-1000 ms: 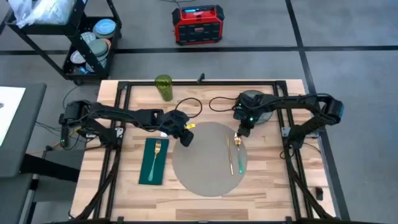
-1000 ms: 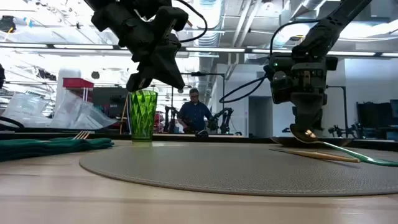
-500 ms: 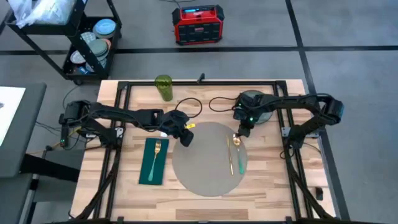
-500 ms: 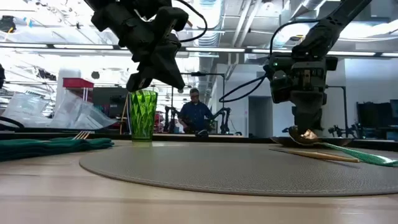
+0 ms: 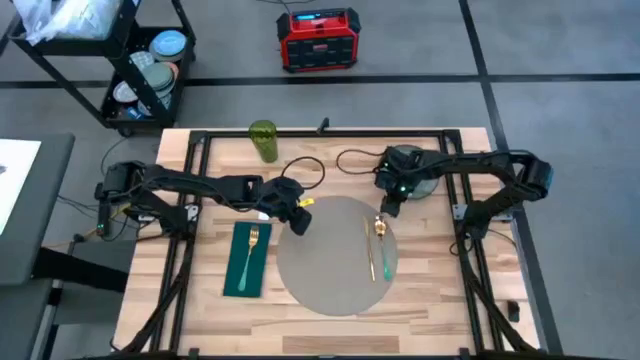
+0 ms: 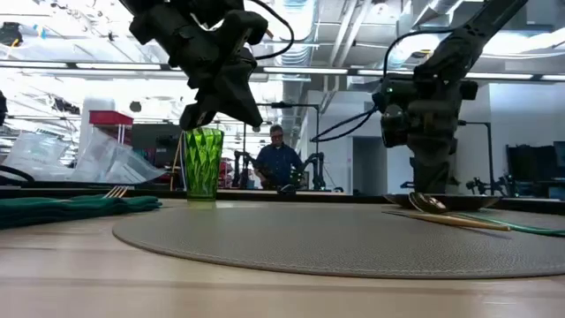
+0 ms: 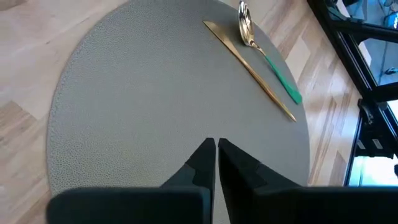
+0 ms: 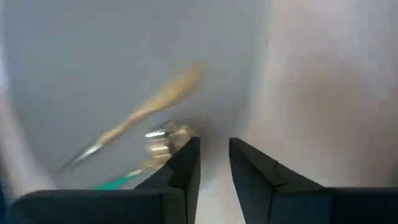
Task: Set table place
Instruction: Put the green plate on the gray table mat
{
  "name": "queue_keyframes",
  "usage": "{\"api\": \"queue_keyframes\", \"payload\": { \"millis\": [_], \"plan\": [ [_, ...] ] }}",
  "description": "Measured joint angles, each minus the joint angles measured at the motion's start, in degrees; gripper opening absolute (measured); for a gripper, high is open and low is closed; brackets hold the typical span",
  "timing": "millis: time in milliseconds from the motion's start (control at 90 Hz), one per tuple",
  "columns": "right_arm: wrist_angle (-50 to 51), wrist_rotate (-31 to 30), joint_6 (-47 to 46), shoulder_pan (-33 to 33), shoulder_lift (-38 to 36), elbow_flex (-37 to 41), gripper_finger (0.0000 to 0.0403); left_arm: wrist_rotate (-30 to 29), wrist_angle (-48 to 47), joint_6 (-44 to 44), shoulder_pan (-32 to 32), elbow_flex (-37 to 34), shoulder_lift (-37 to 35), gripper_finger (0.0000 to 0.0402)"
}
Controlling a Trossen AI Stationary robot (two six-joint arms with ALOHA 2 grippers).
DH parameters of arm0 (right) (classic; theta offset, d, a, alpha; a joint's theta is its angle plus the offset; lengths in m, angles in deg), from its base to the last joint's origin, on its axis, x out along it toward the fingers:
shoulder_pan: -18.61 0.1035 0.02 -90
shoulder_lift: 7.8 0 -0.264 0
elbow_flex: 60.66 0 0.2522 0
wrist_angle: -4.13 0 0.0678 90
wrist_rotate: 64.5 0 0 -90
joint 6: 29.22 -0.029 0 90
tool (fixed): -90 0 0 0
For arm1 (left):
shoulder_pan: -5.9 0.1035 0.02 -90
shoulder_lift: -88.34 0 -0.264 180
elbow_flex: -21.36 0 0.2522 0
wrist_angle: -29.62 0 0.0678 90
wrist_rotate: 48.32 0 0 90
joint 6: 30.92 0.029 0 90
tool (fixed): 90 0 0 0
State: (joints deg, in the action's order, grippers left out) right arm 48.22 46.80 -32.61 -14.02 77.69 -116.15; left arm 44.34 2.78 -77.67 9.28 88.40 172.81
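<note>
Table (image 5: 420,290): light wood planks, black frame. Mat (image 5: 320,270): plain grey-beige. Cloth (image 5: 235,275): dark green. Glass (image 5: 263,140): green, faceted. Spoon (image 5: 382,245): gold bowl, green handle.

Around you lies grey floor (image 5: 560,60) crossed by dark lines. A red box (image 5: 318,39) sits beyond the far edge, and a black cart (image 5: 140,70) holds dishes. Level across, a person (image 6: 275,163) stands under ceiling lights (image 6: 79,75) — pipes overhead.
</note>
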Motion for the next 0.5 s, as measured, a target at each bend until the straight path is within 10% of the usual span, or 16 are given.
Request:
{"api": "queue_keyframes", "payload": {
  "millis": [500],
  "plan": [
    [8.2, -8.87, -2.18, -26.76, -15.95, 0.0, 0.0069, 1.45, 21.07, -6.79, 15.51, 0.04, -0.02, 0.0001]
  ]
}}
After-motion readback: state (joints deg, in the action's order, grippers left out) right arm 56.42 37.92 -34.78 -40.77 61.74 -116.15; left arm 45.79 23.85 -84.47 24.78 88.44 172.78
